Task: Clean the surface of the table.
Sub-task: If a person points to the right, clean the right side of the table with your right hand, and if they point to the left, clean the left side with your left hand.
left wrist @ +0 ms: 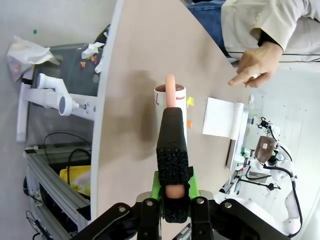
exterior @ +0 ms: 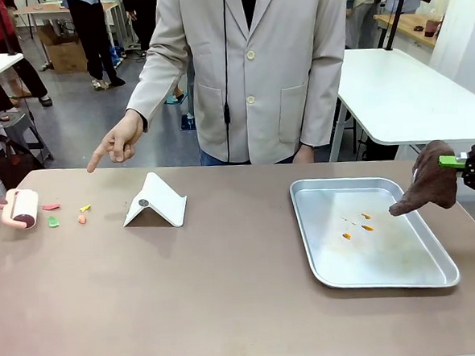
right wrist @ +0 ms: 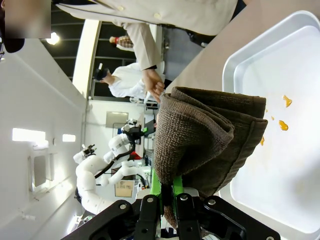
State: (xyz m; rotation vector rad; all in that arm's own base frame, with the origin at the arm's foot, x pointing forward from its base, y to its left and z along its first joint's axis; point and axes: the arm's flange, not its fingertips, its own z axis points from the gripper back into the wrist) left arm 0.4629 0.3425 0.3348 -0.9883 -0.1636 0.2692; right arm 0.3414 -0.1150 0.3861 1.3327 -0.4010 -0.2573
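Observation:
The brownish table (exterior: 228, 283) carries a few small coloured scraps (exterior: 53, 221) near its left end. My left gripper (left wrist: 172, 192) is shut on the black-padded pink handle of a lint roller (exterior: 22, 209), whose white roll (left wrist: 170, 97) is held above the table just left of the scraps (left wrist: 190, 101). Over the tray's right edge my right gripper (exterior: 472, 164) is shut on a bunched brown cloth (exterior: 431, 184), which hangs down from its fingers (right wrist: 205, 135). The person's hand (exterior: 116, 143) points a finger down toward the scraps.
A shallow silver tray (exterior: 389, 284) with a few orange bits (exterior: 366, 227) lies at the right. A white folded stand (exterior: 154, 201) sits left of centre. The person stands at the far edge, with white-topped tables behind.

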